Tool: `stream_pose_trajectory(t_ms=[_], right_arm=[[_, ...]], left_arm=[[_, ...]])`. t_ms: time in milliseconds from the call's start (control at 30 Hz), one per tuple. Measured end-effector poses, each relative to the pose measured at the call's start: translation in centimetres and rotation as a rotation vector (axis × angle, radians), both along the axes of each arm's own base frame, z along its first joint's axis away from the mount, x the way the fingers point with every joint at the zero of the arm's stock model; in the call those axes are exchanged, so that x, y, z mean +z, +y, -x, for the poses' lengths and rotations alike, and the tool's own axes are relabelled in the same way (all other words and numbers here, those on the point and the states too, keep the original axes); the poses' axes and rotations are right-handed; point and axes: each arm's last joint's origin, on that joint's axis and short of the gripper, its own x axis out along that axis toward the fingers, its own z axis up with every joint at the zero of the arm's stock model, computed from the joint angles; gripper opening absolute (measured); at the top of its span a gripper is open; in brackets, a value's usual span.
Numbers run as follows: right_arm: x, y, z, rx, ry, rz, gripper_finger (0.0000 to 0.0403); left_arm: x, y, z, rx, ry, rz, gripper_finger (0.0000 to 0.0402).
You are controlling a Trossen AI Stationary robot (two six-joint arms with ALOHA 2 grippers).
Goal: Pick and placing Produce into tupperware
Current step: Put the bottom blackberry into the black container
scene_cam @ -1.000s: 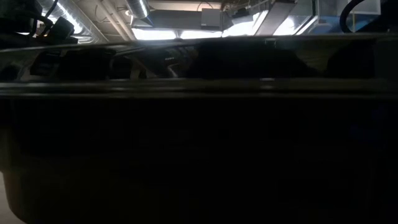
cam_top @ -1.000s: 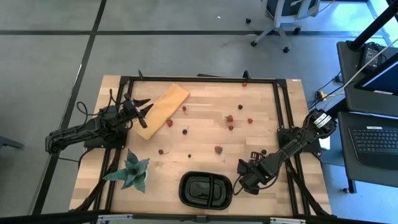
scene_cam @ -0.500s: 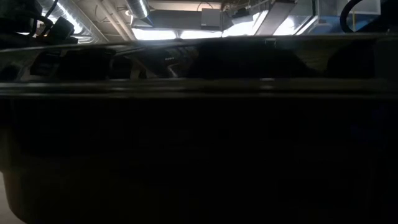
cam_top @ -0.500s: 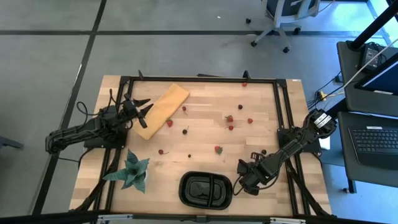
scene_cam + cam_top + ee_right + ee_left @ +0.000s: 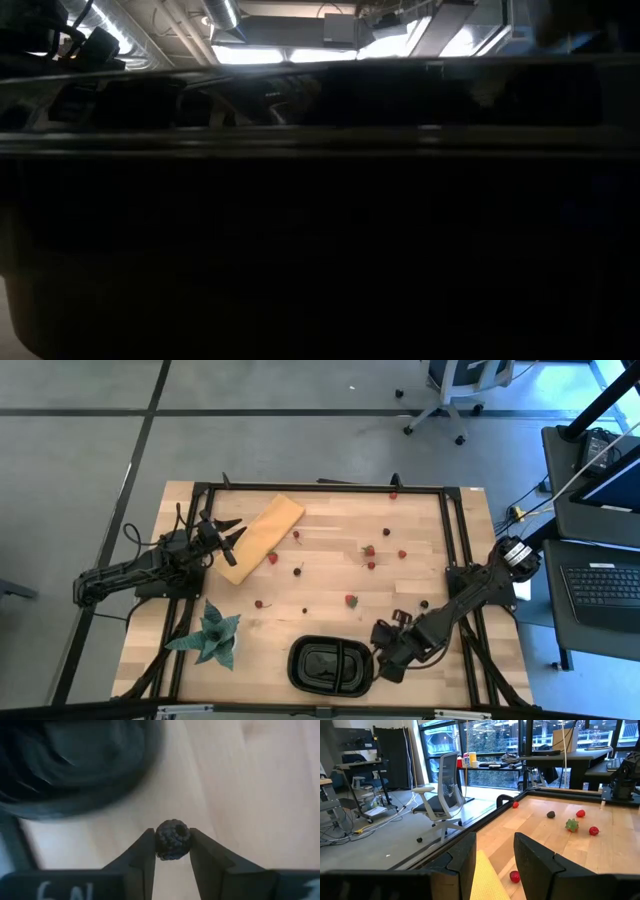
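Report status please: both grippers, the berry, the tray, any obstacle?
Right gripper shut on dark berry, beside black tray. Left gripper open, waiting by tan cloth. No obstacle seen.

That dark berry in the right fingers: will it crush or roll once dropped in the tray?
The dark berry, pinched by the right gripper, looks round and bumpy, so it will probably roll a little. It seems small and light. It shows no squashing, so it is likely firm. The black tray has raised walls that should contain it.

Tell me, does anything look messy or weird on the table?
The small red and dark berries lie scattered loose across the wooden table, and the glossy black plastic tray looks empty. The right gripper pinches one dark bumpy berry beside the tray. Nothing looks broken.
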Motion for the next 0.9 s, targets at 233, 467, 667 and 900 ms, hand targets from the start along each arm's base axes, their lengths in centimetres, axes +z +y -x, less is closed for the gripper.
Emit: stream_pose_trajectory(t_ms=[233,467,667,900], right_arm=[[4.8,1.2,-2.3,0.020,-0.242,0.033,0.0106],[4.8,0.5,-4.5,0.009,-0.353,0.049,0.0106],[3.0,1.2,-5.7,0.086,-0.327,-0.011,0.0105],[-0.1,2.1,-6.5,0.140,-0.239,-0.034,0.0110]], left_arm=[[0.0,0.0,0.0,0.000,-0.001,0.000,0.0125],[0.0,0.0,0.0,0.000,0.000,0.000,0.0125],[0.0,0.0,0.0,-0.001,-0.001,0.000,0.0125],[0.0,0.0,0.0,0.000,-0.013,0.016,0.0125]])
